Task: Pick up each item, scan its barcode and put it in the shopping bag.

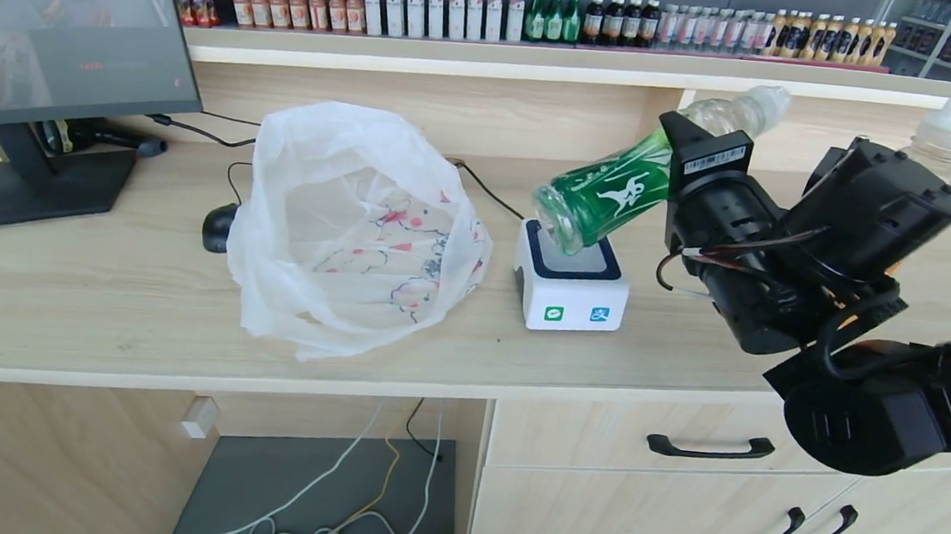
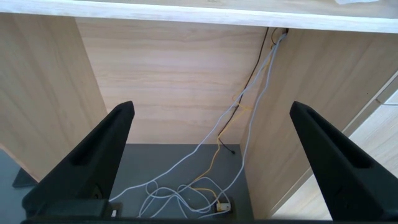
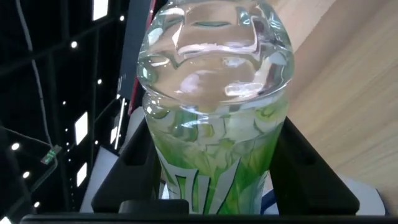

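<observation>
Clear, green-labelled bottle [image 1: 613, 191], tilted; base over scanner [image 1: 569, 303]

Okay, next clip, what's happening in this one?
The right gripper is shut on a green-labelled bottle, holding it tilted with its base end low over the white barcode scanner on the wooden counter. The open plastic shopping bag sits on the counter just left of the scanner; the bottle is not in it yet. The left gripper is open and empty in front of the counter, above loose cables. A second clear bottle stands behind the right arm.
</observation>
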You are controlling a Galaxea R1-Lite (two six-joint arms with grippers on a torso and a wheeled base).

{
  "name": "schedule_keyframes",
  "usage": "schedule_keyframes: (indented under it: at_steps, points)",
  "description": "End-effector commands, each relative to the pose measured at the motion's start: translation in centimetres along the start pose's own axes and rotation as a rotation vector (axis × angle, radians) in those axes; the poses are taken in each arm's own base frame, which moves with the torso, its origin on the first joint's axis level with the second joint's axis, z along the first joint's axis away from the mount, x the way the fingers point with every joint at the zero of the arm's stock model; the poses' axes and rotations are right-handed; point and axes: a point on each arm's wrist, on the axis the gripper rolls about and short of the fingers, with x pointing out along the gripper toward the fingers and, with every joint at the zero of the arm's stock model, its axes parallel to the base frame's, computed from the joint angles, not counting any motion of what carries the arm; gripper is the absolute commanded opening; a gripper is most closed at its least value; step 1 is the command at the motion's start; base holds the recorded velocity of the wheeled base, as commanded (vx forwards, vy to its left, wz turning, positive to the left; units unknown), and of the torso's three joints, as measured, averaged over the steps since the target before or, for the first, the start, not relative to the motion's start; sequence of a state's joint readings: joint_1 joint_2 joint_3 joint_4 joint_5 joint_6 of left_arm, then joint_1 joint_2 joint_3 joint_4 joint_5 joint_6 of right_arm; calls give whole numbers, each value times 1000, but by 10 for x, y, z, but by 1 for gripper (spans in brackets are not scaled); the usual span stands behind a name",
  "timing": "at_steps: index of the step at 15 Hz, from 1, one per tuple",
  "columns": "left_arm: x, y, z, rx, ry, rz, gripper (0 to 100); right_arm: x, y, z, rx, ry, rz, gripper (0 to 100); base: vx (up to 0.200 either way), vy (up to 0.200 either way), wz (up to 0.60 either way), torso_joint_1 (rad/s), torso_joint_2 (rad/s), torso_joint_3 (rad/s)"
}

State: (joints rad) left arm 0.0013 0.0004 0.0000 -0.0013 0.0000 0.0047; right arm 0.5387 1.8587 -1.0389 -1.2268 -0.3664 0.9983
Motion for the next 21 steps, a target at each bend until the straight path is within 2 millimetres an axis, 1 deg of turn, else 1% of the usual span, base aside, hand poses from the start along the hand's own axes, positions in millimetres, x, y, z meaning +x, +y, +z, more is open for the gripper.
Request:
schedule_keyframes:
  at_steps: [1,3,5,8,10,13,15,21]
  points:
    - [0,0,0,0,-1,0,100,5,-8,10,27,-22,-28,0,0,0,0,0,0,0]
    - [0,0,0,0,-1,0,100,8,-12,13,56,-28,-46,0,0,0,0,0,0,0]
    - [0,0,0,0,-1,0,100,8,-12,12,69,-24,-44,0,0,0,0,0,0,0]
    - [0,0,0,0,-1,0,100,12,-18,3,95,-10,-55,0,0,0,0,0,0,0]
    - [0,0,0,0,-1,2,100,18,-13,-4,111,-6,-31,0,0,0,0,0,0,0]
    - [0,0,0,0,-1,0,100,21,-7,-14,124,14,-17,0,0,0,0,0,0,0]
    - [0,0,0,0,-1,0,100,20,-4,-16,138,26,-22,0,0,0,0,0,0,0]
    - [0,0,0,0,-1,0,100,11,-18,-21,163,48,-79,0,0,0,0,0,0,0]
